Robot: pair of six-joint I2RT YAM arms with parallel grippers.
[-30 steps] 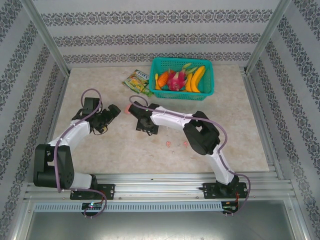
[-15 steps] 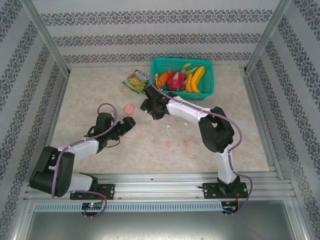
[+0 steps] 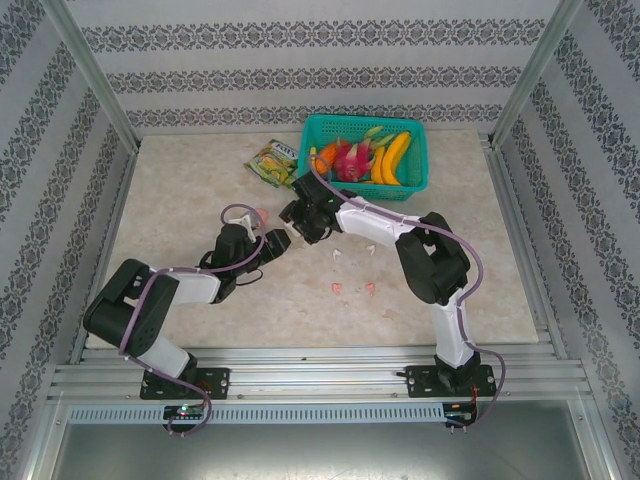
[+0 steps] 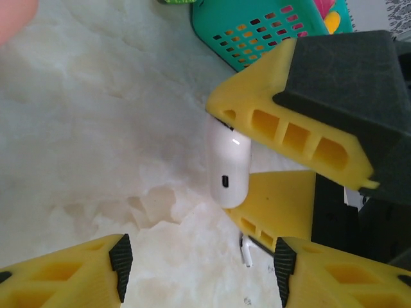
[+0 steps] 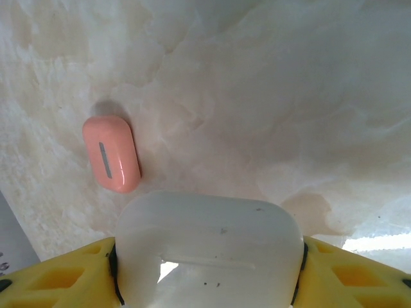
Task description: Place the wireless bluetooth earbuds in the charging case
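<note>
The pale marble table (image 3: 190,190) has patterned walls around it. The right claw (image 3: 303,214) pinches the white charging case (image 5: 209,247). The left claw (image 4: 201,268) (fingers spread wide, holding nothing) sits at its 7 o'clock. The pink case (image 3: 260,214) lies at 9 o'clock. The white earbuds (image 3: 338,253) and pink earbuds (image 3: 337,289) lie loose on the table around 4 and 5 o'clock.

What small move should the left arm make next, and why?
Probably ease the open left end effector forward to the white case, which the right end effector grips just ahead of it. The case looks shut, and the earbuds lie on the table.
</note>
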